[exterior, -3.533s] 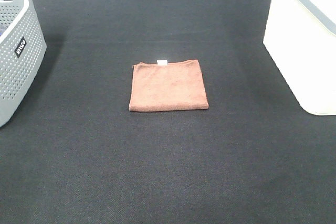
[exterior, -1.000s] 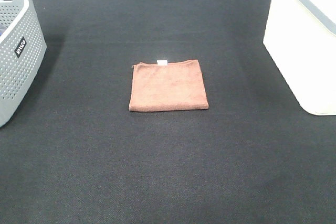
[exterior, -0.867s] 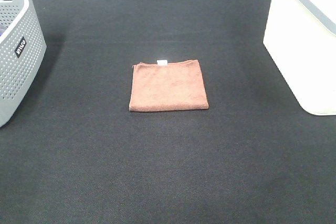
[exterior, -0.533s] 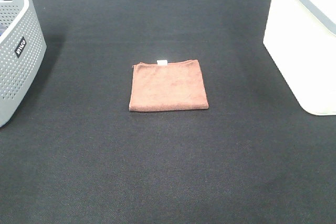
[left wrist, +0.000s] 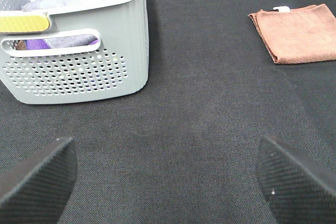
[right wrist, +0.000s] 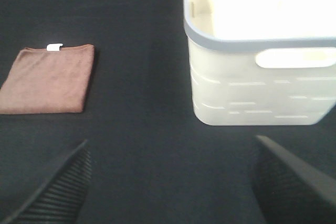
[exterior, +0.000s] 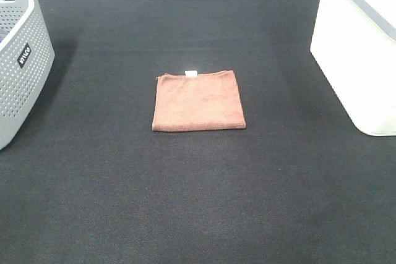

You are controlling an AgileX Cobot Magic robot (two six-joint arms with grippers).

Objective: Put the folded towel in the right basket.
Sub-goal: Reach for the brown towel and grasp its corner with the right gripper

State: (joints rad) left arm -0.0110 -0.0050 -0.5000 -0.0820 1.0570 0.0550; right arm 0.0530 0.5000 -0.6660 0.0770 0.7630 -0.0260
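Note:
A brown folded towel point(exterior: 198, 101) with a small white tag lies flat in the middle of the black table. It also shows in the left wrist view point(left wrist: 296, 33) and the right wrist view point(right wrist: 48, 79). The white right basket point(exterior: 362, 47) stands at the right edge; the right wrist view shows it point(right wrist: 262, 82) with a grey rim and nothing visible inside. My left gripper point(left wrist: 165, 182) is open and empty, well short of the towel. My right gripper point(right wrist: 173, 184) is open and empty, between towel and basket. Neither arm shows in the high view.
A grey perforated basket point(exterior: 18, 60) stands at the left edge. In the left wrist view it point(left wrist: 73, 61) holds several folded cloths, purple and grey. The black table cloth point(exterior: 198, 190) covers the whole surface.

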